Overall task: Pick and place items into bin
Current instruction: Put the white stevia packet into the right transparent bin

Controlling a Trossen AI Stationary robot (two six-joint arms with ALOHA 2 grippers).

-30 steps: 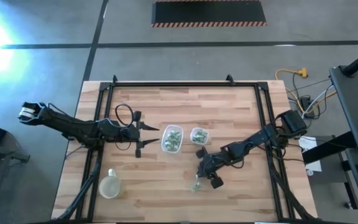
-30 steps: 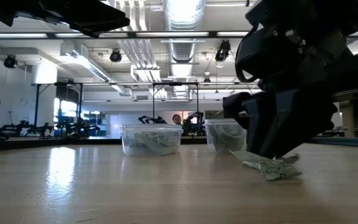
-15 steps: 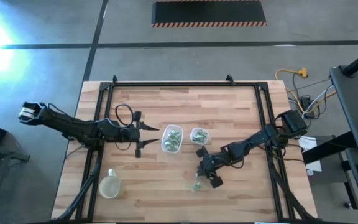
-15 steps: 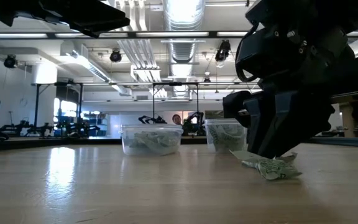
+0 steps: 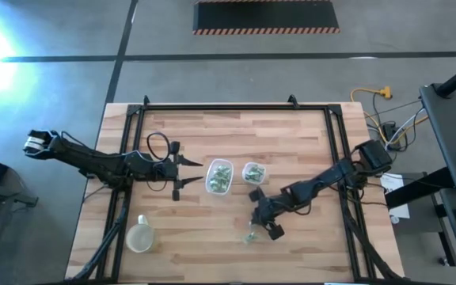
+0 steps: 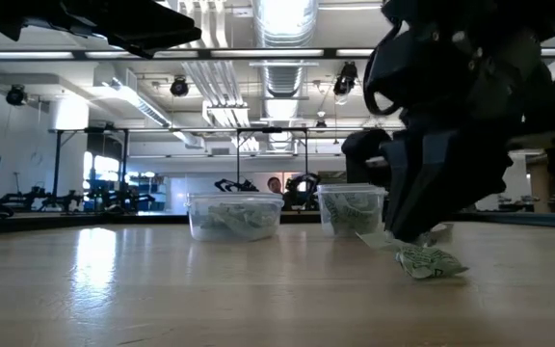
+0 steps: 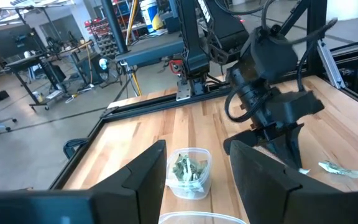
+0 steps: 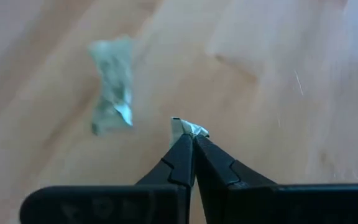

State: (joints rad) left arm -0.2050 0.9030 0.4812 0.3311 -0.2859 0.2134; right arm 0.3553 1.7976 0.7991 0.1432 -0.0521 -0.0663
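Note:
Two clear containers (image 5: 218, 176) (image 5: 252, 172) stand mid-table with pale-green wrapped pieces inside. My right gripper (image 5: 253, 227) slants down to the table nearer the front edge, shut on a tiny white crinkly piece (image 8: 189, 127). A second pale-green wrapped piece (image 8: 112, 84) lies loose on the wood just beside it (image 6: 428, 262). My left gripper (image 5: 190, 172) hovers level and open, left of the containers, with nothing between its fingers; in its own wrist view one container (image 7: 189, 170) stands ahead of it. My right gripper pinches the tiny white piece by one end (image 8: 188, 132) between its two fingertips (image 8: 180, 149); the rest sticks out past them. The fingers slant down from the table's right side. Whether the piece is clear of the wood, I cannot tell.
A pale mug sits near the front left corner. A black frame (image 5: 212, 108) runs along the table's far and side edges. Mostly bare wood lies between the containers and the front edge.
My right gripper has shut at the table top beside the loose wrapped piece, staying in about the same place. The loose piece has stayed on the wood.

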